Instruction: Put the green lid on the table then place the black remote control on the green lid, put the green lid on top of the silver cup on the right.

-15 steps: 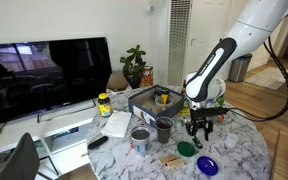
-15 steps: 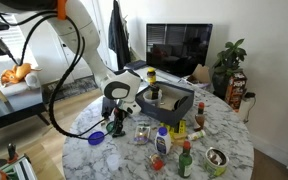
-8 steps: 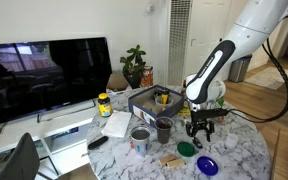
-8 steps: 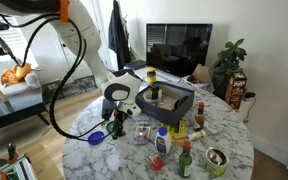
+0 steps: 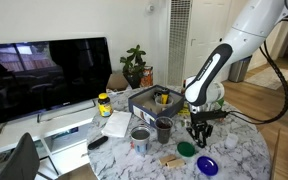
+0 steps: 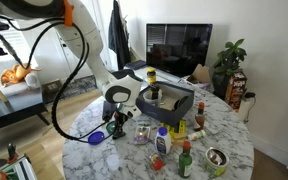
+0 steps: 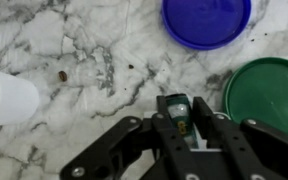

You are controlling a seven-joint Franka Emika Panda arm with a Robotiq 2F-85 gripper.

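Observation:
My gripper [image 7: 181,120] is shut on the black remote control [image 7: 175,106], which stands between the fingers above the marble table [image 7: 74,60]. The green lid [image 7: 272,95] lies flat on the table just to the right of the jaws, apart from them. In an exterior view my gripper [image 5: 198,138] hangs just above the green lid [image 5: 187,149]. A silver cup [image 5: 140,138] and a dark cup [image 5: 164,129] stand to its left. In an exterior view my gripper [image 6: 117,127] is low over the table, beside a silver cup [image 6: 143,132].
A blue lid [image 7: 206,20] lies beyond the green one; it also shows in both exterior views [image 5: 207,165] [image 6: 96,137]. A white object [image 7: 4,95] is at the left of the wrist view. A dark tray [image 5: 154,99], bottles [image 6: 162,142] and a TV [image 5: 44,75] are around.
My gripper has come down a little toward the table and closed on the remote. Nothing else has moved.

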